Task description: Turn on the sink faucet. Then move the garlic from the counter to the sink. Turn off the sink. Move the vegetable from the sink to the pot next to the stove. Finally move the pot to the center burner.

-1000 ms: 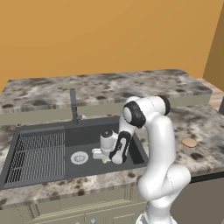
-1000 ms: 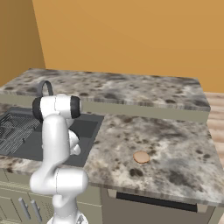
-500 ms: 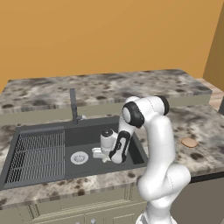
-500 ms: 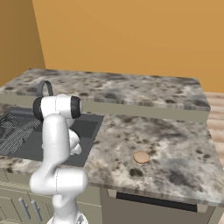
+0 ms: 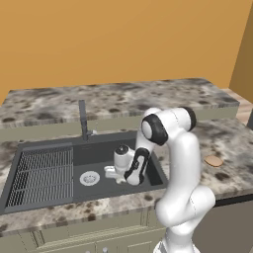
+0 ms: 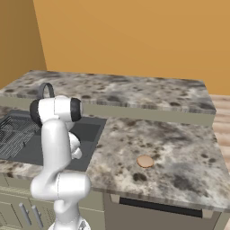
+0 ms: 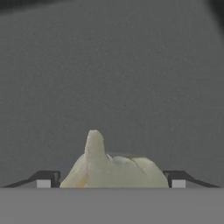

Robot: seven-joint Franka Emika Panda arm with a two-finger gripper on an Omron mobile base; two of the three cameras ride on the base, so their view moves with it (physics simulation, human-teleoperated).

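My gripper (image 5: 112, 174) reaches down to the floor of the dark sink (image 5: 99, 190), right of the round silver drain (image 5: 89, 178). In the hand view the pale lumpy garlic (image 7: 111, 168) sits on the grey basin floor with its pointed tip up. It lies squarely between my two dark fingertips (image 7: 48, 179), which touch its left and right sides, so my gripper (image 7: 113, 179) is shut on it. The slim dark sink faucet (image 5: 83, 119) stands at the basin's back edge, behind and left of my hand. Speckled granite counter (image 5: 148, 99) surrounds the basin.
A wire grid rack (image 5: 39, 175) fills the sink's left half. A small round tan disc (image 5: 214, 160) lies on the counter right of the arm, also seen as the disc (image 6: 144, 161) in the right base view. An orange wall backs the counter.
The jaws have narrowed a little onto the garlic's sides. The arm has shifted a little and the base has stayed where it was.
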